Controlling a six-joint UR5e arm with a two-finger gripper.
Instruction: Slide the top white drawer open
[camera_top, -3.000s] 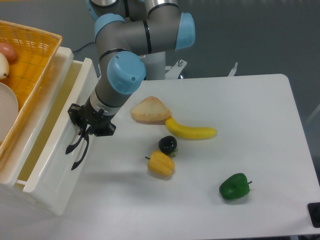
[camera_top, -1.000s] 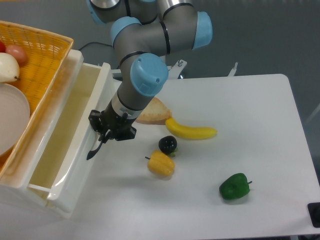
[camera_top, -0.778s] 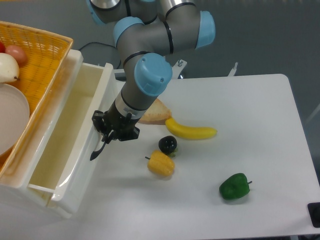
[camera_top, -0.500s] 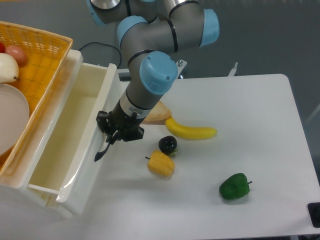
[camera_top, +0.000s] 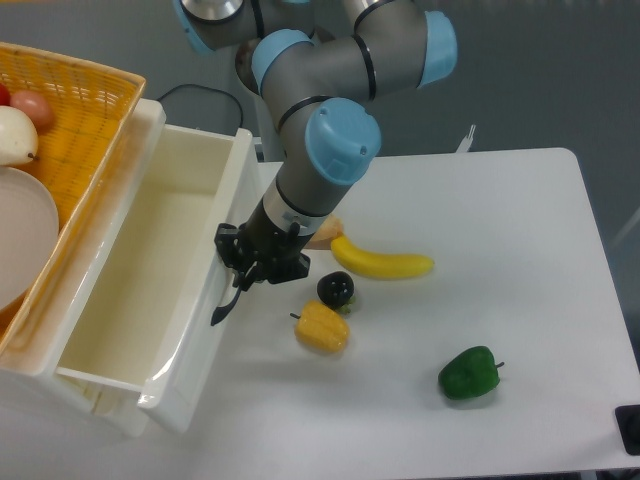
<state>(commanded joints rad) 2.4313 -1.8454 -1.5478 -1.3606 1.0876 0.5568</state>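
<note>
The top white drawer (camera_top: 150, 270) stands pulled well out of its cabinet at the left, its empty cream inside showing. No handle shows on its front panel. My gripper (camera_top: 243, 279) is shut on the rim of the front panel. The arm reaches down to it from the upper middle of the view. The fingertips are dark and partly hidden behind the gripper body.
A yellow wicker basket (camera_top: 80, 110) with a white plate and fruit rests on top of the cabinet. On the table lie a bread slice (camera_top: 325, 232), a banana (camera_top: 383, 262), a dark round fruit (camera_top: 336, 289), a yellow pepper (camera_top: 322, 328) and a green pepper (camera_top: 468, 373).
The gripper has moved right with the drawer's rim in it, and the drawer has slid further out of the cabinet. The food on the table has not moved.
</note>
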